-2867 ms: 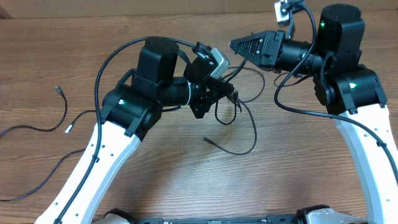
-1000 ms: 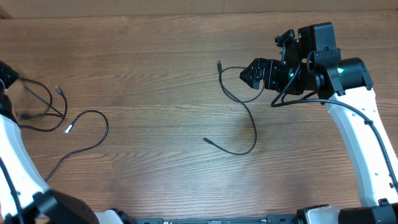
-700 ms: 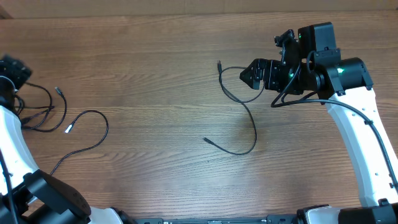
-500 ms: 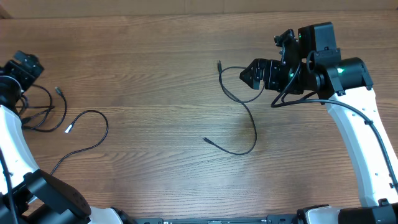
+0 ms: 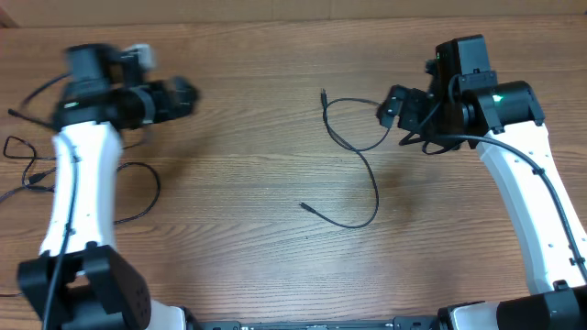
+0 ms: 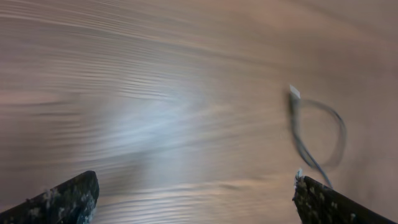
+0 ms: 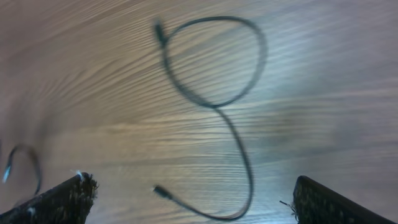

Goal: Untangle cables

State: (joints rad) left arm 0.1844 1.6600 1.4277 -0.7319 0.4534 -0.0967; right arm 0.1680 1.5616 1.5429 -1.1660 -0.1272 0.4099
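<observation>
One thin black cable (image 5: 374, 183) lies mid-table, looped at its top and ending in a small plug (image 5: 304, 206). More cables (image 5: 151, 188) lie at the far left, partly under my left arm. My left gripper (image 5: 183, 98) hovers open over bare wood at the upper left, nothing between its fingers. In the blurred left wrist view, a looped cable (image 6: 311, 146) with a pale tip lies ahead of the open gripper (image 6: 196, 200). My right gripper (image 5: 393, 105) is open beside the loop. The right wrist view shows that loop (image 7: 211, 62) ahead of the empty gripper (image 7: 194, 200).
The thicker black wires (image 5: 431, 139) of the arms hang near each wrist. The wooden table (image 5: 248, 266) runs across the whole view, with its back edge along the top. A second cable end (image 7: 23, 160) shows at the left of the right wrist view.
My left gripper has opened, let go of the cables at the far left and swung right over the table. The right gripper has drawn back slightly to the right.
</observation>
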